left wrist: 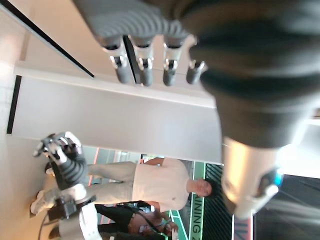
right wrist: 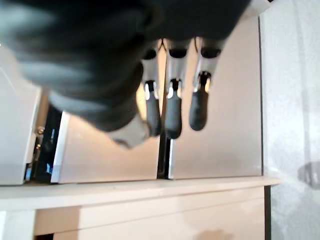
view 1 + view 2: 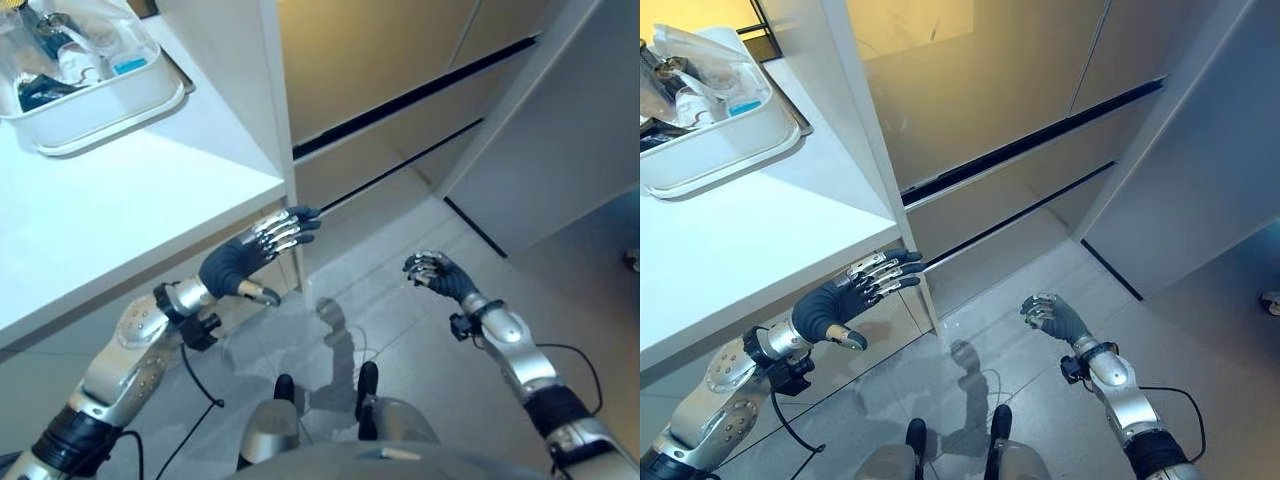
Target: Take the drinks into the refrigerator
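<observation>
Left hand (image 3: 262,248) is held with fingers straight, empty, at the counter (image 3: 120,210) corner. Right hand (image 3: 436,273) is loosely curled over the floor (image 3: 400,330), holding nothing. Drinks cannot be made out; a tray (image 3: 95,105) of packets sits back on the counter. Fridge (image 3: 1000,110) is seen shut ahead. The door is best opened first, judged by the layout. A person (image 1: 165,182) is seen in the left wrist view.

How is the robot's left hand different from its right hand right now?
The left hand has its fingers stretched out straight; the right hand has its fingers curled in. The left hand reaches by the corner of the white counter; the right hand hangs over the grey floor, away from the counter. Both hold nothing, and both face the refrigerator.
</observation>
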